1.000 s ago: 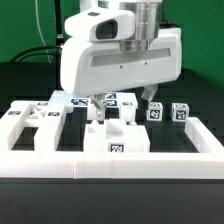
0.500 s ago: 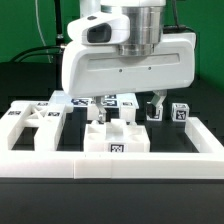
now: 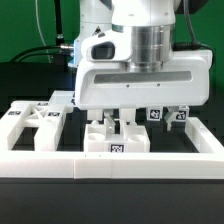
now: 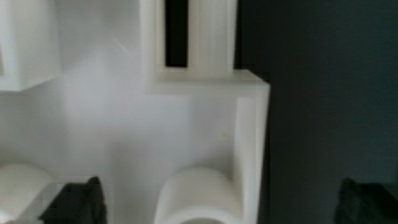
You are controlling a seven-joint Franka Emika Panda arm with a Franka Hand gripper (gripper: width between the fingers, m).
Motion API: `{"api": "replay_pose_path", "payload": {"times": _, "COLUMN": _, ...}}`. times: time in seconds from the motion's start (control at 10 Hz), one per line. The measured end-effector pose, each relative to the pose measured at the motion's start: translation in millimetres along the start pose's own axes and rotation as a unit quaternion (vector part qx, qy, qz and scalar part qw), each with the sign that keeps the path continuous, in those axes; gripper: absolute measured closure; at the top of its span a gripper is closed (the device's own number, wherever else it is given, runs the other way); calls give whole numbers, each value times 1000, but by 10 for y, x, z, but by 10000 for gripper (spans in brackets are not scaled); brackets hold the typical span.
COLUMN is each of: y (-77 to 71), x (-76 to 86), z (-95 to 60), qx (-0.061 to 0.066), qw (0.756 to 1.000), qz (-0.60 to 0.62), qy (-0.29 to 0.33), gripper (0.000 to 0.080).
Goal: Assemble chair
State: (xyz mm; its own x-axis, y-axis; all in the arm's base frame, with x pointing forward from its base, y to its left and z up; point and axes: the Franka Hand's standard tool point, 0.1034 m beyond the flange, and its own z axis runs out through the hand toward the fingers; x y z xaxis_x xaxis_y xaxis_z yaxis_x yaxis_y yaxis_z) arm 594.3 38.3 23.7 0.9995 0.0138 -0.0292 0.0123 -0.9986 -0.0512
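White chair parts, all apart: flat panel [image 3: 14, 118] at exterior view's left, block [image 3: 100, 143] in middle (tag faces front), small cubes [image 3: 156, 115] at right.

Arm reaching straight down, jaws spread wide.
The white-shelled robot arm [image 3: 97, 20] points its silver cylindrical wrist [image 3: 150, 45] downward. Under it, the broad white two-finger gripper [image 3: 145, 116] hangs low, its dark fingers [image 4: 75, 200] far apart and clamped on nothing.
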Motion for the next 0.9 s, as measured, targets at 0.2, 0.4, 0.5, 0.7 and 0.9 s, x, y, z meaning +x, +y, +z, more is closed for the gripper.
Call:
{"api": "replay_pose_path", "payload": {"times": 0.2, "y": 7, "x": -26, "z": 93, "qx": 1, "qw": 1000, "qz": -10, "qy": -1, "gripper": 150}}
{"api": "replay_pose_path", "payload": {"times": 0.4, "y": 8, "x": -38, "z": 148, "qx": 1, "qw": 1000, "qz": -14, "qy": 2, "gripper": 150}}
{"api": "replay_pose_path", "payload": {"times": 0.5, "y": 2, "x": -48, "z": 156, "qx": 1, "qw": 1000, "qz": -15, "qy": 1, "gripper": 238}}
{"api": "replay_pose_path", "payload": {"times": 0.7, "y": 0, "x": -48, "z": 156, "qx": 1, "qw": 1000, "qz": -15, "qy": 1, "gripper": 373}}
{"api": "replay_pose_path", "payload": {"times": 0.9, "y": -2, "x": -48, "z": 156, "qx": 1, "qw": 1000, "qz": -15, "qy": 1, "gripper": 691}}
